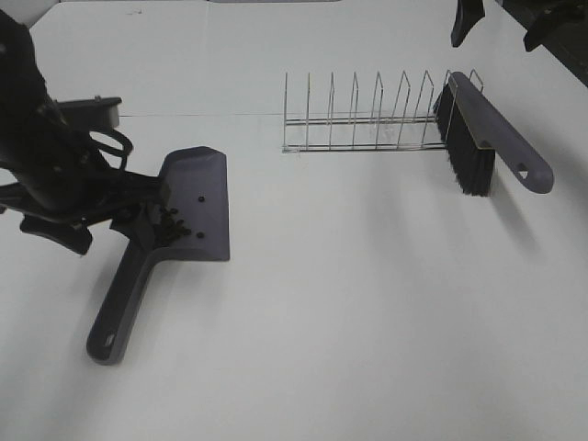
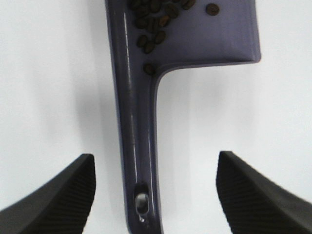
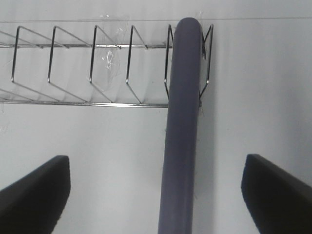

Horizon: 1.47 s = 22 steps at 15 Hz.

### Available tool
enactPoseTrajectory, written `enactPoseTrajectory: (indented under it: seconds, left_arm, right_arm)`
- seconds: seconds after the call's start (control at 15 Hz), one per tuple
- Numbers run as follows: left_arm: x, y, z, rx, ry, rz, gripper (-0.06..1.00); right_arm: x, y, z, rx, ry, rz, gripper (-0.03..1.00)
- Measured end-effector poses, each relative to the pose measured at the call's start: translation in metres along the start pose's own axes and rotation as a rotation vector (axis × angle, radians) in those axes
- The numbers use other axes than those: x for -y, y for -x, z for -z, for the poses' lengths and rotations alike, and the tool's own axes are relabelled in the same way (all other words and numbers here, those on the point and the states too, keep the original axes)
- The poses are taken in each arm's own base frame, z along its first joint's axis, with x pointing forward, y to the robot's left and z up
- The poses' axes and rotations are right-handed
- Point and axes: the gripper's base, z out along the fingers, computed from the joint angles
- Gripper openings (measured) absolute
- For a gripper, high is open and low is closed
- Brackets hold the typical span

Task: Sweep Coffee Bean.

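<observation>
dustpan (image 2: 195,34) blade cut off

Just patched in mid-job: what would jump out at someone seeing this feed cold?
The grey dustpan lying flat on the white table, left of centre, with dark coffee beans piled at the handle end of its blade. The open left pincer straddles its handle without touching. On the right, the brush leans in the wire rack.

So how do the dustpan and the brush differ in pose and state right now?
The dustpan lies flat on the table; the brush leans in the wire rack. The dustpan holds coffee beans; the brush carries none that show. Both are grey-purple, with a hole in the handle end, and neither is gripped.
</observation>
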Motion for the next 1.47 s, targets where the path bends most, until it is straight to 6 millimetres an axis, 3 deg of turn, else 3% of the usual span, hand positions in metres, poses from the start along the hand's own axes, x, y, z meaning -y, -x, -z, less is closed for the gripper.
enactPoseTrajectory:
  seconds: [0.27, 0.47, 0.67, 0.73, 0.87, 1.0, 1.13, 1.47]
  left_arm:
    - [-0.005, -0.026, 0.078, 0.047, 0.060, -0.094, 0.64]
    - [-0.014, -0.056, 0.132, 0.086, 0.123, -0.137, 0.64]
    - [-0.021, -0.090, 0.182, 0.219, 0.118, -0.152, 0.64]
    - [-0.029, -0.120, 0.204, 0.317, 0.096, -0.158, 0.64]
    - [-0.040, -0.156, 0.211, 0.384, 0.087, -0.165, 0.64]
    - [-0.050, -0.182, 0.209, 0.418, 0.083, -0.182, 0.64]
    - [-0.064, -0.221, 0.201, 0.483, 0.078, -0.232, 0.64]
    - [-0.080, -0.270, 0.188, 0.617, 0.053, -0.316, 0.64]
  right_arm:
    - [-0.002, -0.032, 0.034, -0.063, -0.002, 0.021, 0.80]
    - [-0.001, -0.074, 0.049, -0.158, -0.003, 0.036, 0.80]
    - [0.000, -0.129, 0.065, -0.264, -0.005, 0.028, 0.80]
    - [0.001, -0.167, 0.079, -0.310, -0.006, 0.024, 0.80]
    - [0.001, -0.208, 0.092, -0.345, -0.002, 0.018, 0.80]
    - [0.000, -0.235, 0.105, -0.343, 0.009, 0.012, 0.80]
    - [-0.002, -0.279, 0.122, -0.311, 0.031, 0.000, 0.80]
    - [-0.001, -0.347, 0.152, -0.079, 0.035, 0.043, 0.78]
